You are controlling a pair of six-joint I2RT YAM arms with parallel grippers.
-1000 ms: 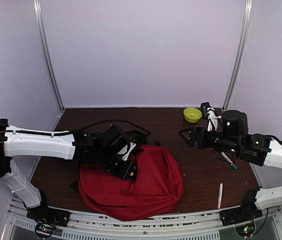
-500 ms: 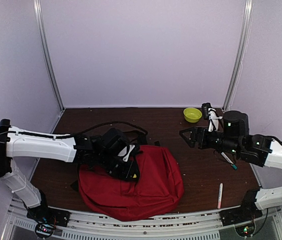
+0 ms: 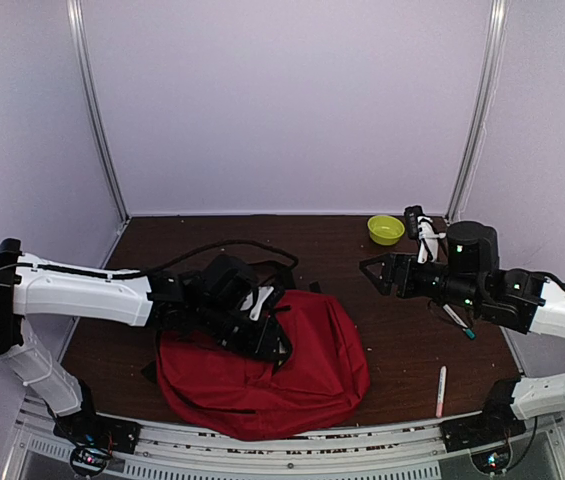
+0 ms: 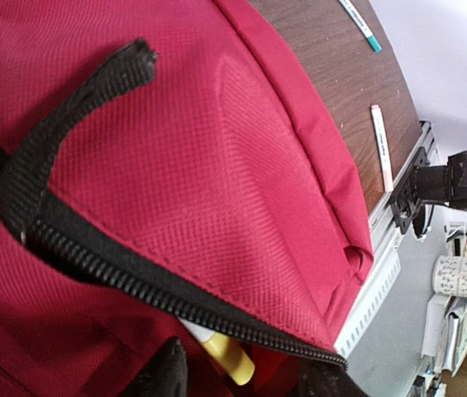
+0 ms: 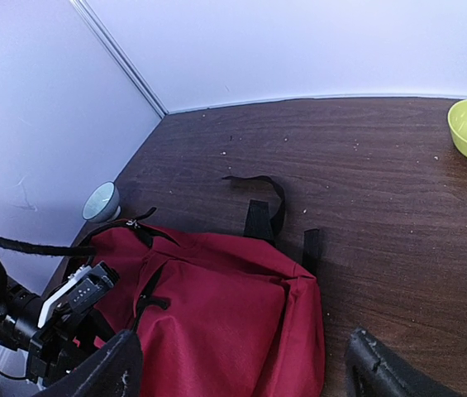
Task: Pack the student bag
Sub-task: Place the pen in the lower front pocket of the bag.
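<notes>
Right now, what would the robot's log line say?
left hand: at student bag zipper, yellow-tipped pen between fingers | right hand: open, empty, hovering

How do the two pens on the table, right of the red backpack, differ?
The teal-tipped pen lies farther back, slanted, its upper end hidden under the right arm; the pink-tipped pen lies nearer the front edge, fully visible, almost straight front to back. Tip colours differ: teal against pink. Both are slim, white, flat on the table, outside the student bag.
</notes>
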